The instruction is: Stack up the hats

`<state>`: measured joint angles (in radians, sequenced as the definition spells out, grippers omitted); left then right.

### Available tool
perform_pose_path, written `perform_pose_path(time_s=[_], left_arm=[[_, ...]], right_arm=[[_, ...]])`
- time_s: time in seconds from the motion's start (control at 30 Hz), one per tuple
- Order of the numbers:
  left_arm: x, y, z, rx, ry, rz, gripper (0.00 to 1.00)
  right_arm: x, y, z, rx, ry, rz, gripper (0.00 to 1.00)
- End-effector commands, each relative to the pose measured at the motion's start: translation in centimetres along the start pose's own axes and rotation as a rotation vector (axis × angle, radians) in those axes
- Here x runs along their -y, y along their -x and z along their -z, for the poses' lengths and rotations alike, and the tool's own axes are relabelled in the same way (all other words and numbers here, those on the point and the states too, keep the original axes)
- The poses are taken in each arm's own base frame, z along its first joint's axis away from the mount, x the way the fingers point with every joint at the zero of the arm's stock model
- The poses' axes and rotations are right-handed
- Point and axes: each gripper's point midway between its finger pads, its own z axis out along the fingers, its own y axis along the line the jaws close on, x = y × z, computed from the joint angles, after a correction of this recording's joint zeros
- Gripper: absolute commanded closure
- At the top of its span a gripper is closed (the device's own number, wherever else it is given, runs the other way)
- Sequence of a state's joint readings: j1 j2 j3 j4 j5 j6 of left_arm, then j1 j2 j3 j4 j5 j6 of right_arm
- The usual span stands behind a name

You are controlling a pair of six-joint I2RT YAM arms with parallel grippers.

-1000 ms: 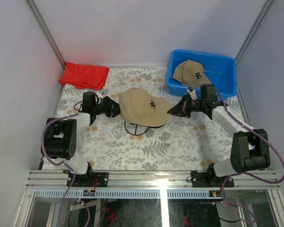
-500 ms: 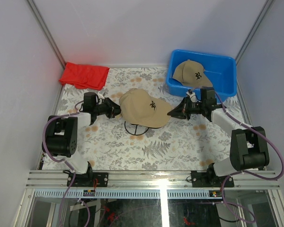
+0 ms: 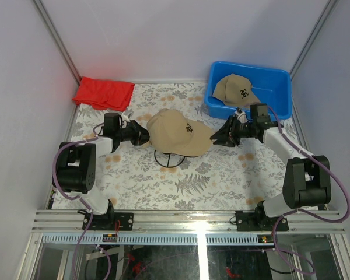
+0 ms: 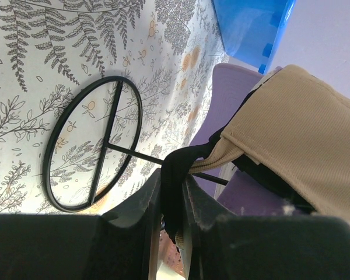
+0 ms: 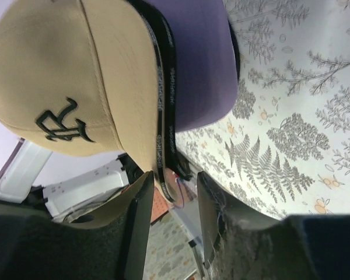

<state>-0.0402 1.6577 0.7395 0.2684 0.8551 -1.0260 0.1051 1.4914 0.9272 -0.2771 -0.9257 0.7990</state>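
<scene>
A tan cap (image 3: 175, 129) sits on top of a purple cap (image 5: 198, 58) on a wire stand (image 4: 109, 144) in the middle of the tabletop (image 3: 221, 181). The left pincer (image 4: 170, 195) is closed tight on the black strap at the cap's back, while the right pincer (image 5: 174, 178) has its jaws parted either side of the brim's tip. A second tan cap (image 3: 236, 88) lies in the blue bin (image 3: 278, 96) at the far right

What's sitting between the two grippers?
A tan cap on a black wire stand, seen from overhead; the wrist views show a purple cap under it.
</scene>
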Motion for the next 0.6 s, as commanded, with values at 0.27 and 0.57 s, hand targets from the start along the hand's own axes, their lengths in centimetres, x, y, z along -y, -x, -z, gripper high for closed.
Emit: perform_pose_path(time_s=[0.27, 0.57], left_arm=[[0.1, 0.3, 0.2, 0.027, 0.045, 0.026, 0.63], [4.4, 1.2, 1.1, 0.059, -0.075, 0.034, 0.44]], right_arm=[[-6.7, 6.0, 5.6, 0.282, -0.183, 0.281, 0.53], [-7.7, 14.2, 7.8, 0.488, -0.407, 0.406, 0.28]])
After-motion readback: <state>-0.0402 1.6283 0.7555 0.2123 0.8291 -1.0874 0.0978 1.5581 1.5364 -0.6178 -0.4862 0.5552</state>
